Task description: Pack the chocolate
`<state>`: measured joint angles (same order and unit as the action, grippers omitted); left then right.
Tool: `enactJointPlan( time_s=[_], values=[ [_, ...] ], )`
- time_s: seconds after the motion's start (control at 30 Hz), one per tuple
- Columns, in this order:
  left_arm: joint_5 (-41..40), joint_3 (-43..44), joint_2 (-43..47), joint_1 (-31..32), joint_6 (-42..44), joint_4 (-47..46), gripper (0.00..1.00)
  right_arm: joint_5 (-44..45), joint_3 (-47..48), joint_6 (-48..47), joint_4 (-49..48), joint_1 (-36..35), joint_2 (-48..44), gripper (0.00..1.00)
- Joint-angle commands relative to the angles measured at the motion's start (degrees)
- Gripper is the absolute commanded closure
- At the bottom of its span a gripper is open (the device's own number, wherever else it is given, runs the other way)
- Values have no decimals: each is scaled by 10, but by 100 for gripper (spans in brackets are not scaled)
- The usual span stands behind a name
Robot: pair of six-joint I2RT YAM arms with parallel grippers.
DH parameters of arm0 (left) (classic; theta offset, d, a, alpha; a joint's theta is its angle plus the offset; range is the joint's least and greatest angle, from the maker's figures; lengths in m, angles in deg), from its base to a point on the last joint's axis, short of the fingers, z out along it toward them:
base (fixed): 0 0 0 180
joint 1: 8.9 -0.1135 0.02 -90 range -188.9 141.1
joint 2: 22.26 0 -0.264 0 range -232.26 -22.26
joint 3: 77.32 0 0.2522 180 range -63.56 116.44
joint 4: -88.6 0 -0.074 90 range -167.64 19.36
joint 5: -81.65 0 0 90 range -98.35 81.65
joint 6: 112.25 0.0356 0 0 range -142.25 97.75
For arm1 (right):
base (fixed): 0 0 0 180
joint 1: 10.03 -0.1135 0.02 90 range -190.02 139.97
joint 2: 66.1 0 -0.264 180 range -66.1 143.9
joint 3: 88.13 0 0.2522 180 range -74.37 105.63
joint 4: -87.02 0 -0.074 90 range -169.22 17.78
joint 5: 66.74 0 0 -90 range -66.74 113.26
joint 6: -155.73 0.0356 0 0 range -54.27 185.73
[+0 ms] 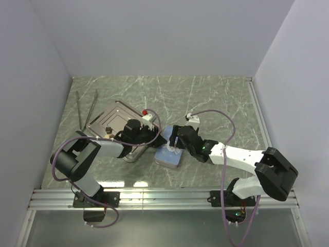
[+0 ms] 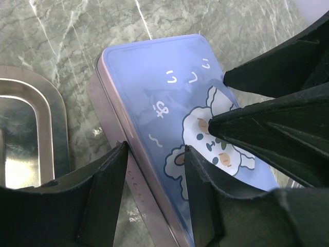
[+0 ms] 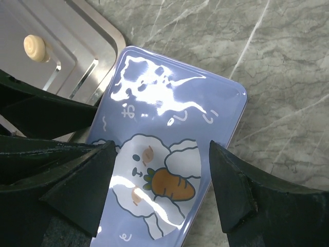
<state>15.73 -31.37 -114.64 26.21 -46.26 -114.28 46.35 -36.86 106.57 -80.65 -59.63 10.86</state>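
Note:
The silver tin with its blue rabbit-print lid (image 1: 168, 156) lies shut on the table; it fills the left wrist view (image 2: 169, 103) and the right wrist view (image 3: 175, 118). My left gripper (image 2: 154, 193) is open, one finger outside the tin's long edge and one over the lid. My right gripper (image 3: 162, 193) is open just above the lid, its right finger (image 3: 241, 198) past the tin's edge. The two grippers meet over the tin (image 1: 164, 141). One cream chocolate (image 3: 37, 47) sits on the steel tray (image 3: 77, 31). A dark chocolate (image 1: 108, 128) shows on the tray (image 1: 119, 112). Other chocolates are hidden.
The tray lies left of the tin, almost touching it. Two thin metal rods (image 1: 87, 108) lie at the back left. A small red item (image 1: 145, 111) sits on my left gripper's camera mount. White walls close in the table on three sides.

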Motion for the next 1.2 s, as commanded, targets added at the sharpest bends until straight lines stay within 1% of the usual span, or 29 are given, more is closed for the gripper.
enactJointPlan(
  time_s=[0.0, 0.2, 0.43, 0.6, 0.8, 0.87, 1.0, 1.13, 1.17],
  values=[
    [-3, 19, 16, 7, 12, 2, 47, 26, 21, 6, 10, -1, 3, 20],
    [-41, 14, 22, 7, 5, 29, 46, 35, 21, 3, 21, -5, -9, 19],
    [-106, 17, 12, 29, -8, 83, 47, 25, 38, 2, 25, -4, 31, 19],
    [-154, -4, 41, 37, -21, 91, 47, 16, 37, 2, 20, -6, 30, 18],
    [-160, -15, 51, 39, -24, 90, 47, 3, 42, 6, 21, -8, 41, 19],
    [-170, -17, 54, 43, -24, 93, 47, 9, 48, 12, 27, -15, 44, 19],
    [-177, -22, 58, 43, -24, 93, 47, 53, 66, 17, 65, -43, 27, 19],
    [-186, -25, 59, 43, -25, 97, 47, 77, 90, 22, 97, -64, 23, 19],
    [-189, -26, 60, 44, -27, 97, 47, 81, 94, 24, 105, -80, 27, 19]
  ],
)
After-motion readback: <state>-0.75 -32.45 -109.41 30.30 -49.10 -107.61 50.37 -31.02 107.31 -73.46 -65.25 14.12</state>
